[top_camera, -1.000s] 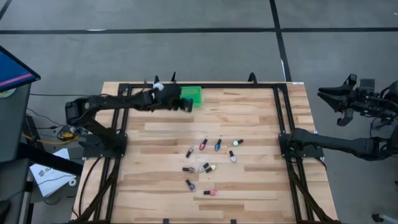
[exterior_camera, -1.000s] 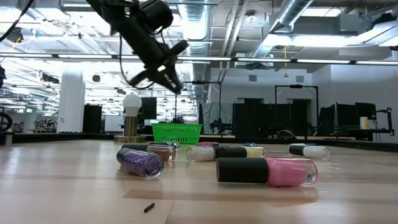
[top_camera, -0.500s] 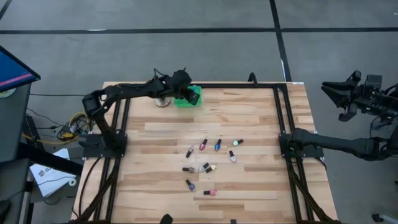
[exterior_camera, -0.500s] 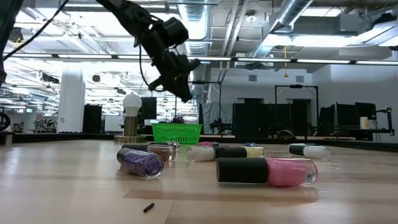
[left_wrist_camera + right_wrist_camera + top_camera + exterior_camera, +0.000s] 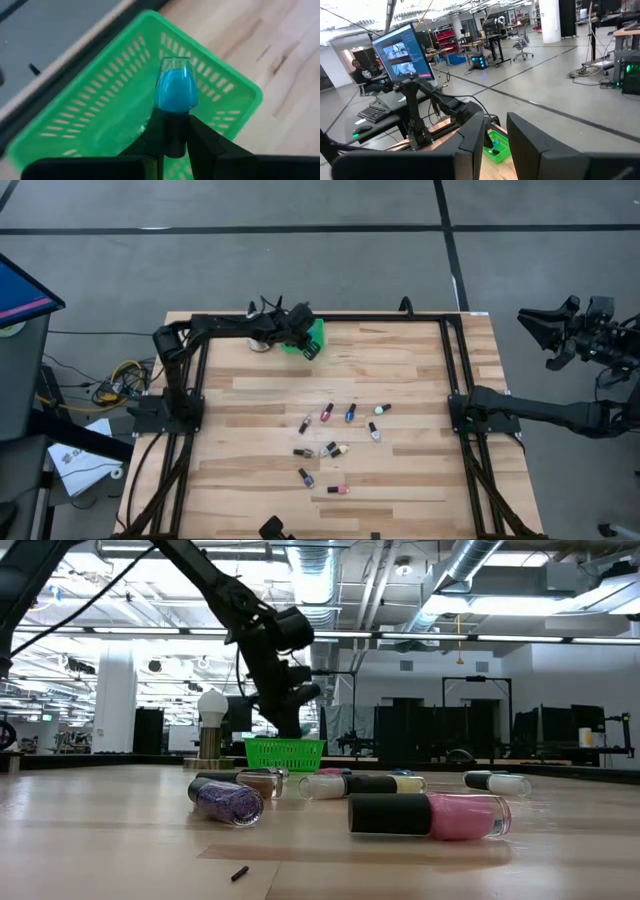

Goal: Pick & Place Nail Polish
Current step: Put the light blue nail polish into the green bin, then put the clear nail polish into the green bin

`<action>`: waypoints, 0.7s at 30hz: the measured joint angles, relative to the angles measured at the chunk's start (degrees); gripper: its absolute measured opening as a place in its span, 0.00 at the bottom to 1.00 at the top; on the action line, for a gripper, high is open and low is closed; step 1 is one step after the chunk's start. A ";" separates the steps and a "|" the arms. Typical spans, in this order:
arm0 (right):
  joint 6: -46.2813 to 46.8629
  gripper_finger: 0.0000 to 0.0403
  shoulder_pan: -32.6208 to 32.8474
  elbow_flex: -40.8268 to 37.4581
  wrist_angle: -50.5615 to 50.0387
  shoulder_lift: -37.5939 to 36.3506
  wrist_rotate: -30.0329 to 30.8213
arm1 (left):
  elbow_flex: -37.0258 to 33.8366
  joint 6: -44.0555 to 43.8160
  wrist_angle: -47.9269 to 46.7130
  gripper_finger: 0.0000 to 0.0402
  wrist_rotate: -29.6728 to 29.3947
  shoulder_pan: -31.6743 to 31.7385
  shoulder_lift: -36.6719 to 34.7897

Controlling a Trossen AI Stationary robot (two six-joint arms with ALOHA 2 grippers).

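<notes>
1. Basket: bright green, slotted mesh pattern on walls and floor.
2. Bottle in the left gripper: turquoise-blue body with clear glass at the tip, dark cap; fingers black.
3. Table: light wood planks, pale tan with darker grain streaks; black frame rails.
4. Nearest bottle in the low view: pink body, black cap.
5. Next bottle: purple glitter.
6. Another: white body, dark cap.
7. Bottle in the high view: blue; one beside it: pink.
8. Bulb-shaped thing: white top, metallic base.
9. Both arms: black.
10. Floor: grey with dark lines.
</notes>
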 joint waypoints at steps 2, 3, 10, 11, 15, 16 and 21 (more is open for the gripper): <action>0.25 0.19 0.01 0.00 -0.01 0.00 0.02 | 0.00 0.05 -0.01 0.11 0.05 0.01 0.21; 0.24 0.19 0.01 0.00 -0.01 0.00 0.05 | 0.00 0.23 0.03 0.11 0.01 0.04 0.21; 1.04 0.19 0.01 0.00 -0.01 0.00 1.02 | 0.00 1.13 0.00 0.11 0.41 0.40 0.21; 1.04 0.19 -0.01 0.00 0.00 0.00 1.06 | 0.00 1.13 0.01 0.11 0.42 0.37 0.21; 0.74 0.19 0.00 0.00 -0.01 0.01 1.07 | 0.00 1.15 0.00 0.22 0.06 0.35 0.21; 0.62 0.19 -0.01 0.00 -0.01 0.00 1.07 | 0.00 1.36 0.02 0.26 -0.03 0.35 0.21; 0.60 0.19 0.00 0.00 -0.01 0.00 1.07 | 0.00 1.79 0.02 0.39 -0.08 0.35 0.21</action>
